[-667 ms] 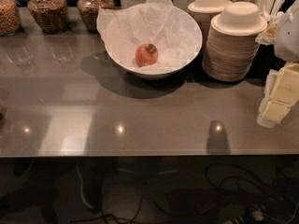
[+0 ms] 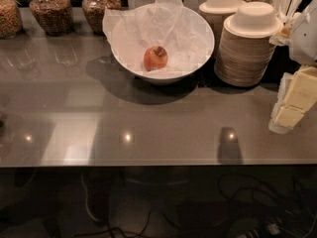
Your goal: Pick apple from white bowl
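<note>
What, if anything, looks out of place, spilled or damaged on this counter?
Nothing stands out. The apple sits inside the white bowl, the stacked paper bowls and the jars stand upright, and nothing is spilled. The end effector hangs at the right edge, apart from the white bowl.

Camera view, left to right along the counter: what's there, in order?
Three jars → white bowl holding the apple → two stacks of paper bowls → gripper, at the right edge.
</note>
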`<state>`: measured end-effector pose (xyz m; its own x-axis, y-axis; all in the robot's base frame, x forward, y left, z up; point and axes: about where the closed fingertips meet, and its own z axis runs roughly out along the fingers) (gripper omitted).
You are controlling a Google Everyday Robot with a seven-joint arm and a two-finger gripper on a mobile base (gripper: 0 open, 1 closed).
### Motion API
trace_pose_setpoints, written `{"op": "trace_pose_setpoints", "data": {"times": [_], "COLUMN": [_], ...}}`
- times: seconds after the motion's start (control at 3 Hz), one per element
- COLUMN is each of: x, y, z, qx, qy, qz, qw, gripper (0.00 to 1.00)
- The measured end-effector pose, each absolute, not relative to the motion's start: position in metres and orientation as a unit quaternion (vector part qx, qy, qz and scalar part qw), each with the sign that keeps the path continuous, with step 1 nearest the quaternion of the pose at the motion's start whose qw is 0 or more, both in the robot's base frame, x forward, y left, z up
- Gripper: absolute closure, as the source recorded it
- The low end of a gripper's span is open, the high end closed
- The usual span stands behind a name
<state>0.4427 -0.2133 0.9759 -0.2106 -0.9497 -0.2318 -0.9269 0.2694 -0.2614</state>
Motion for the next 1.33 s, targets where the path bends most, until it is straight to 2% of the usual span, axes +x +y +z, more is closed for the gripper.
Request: {"op": "trace_pose_setpoints", "data": {"times": [0.67, 1.33], "x": [0.523, 0.598], "y": [-0.16, -0.107], "z": [0.98, 0.989], "qx": [-0.598, -0.592], "qy": [0.734, 0.702], "qz": [0.003, 0.024], "qw": [0.323, 0.394], "gripper": [0.0, 0.0]}}
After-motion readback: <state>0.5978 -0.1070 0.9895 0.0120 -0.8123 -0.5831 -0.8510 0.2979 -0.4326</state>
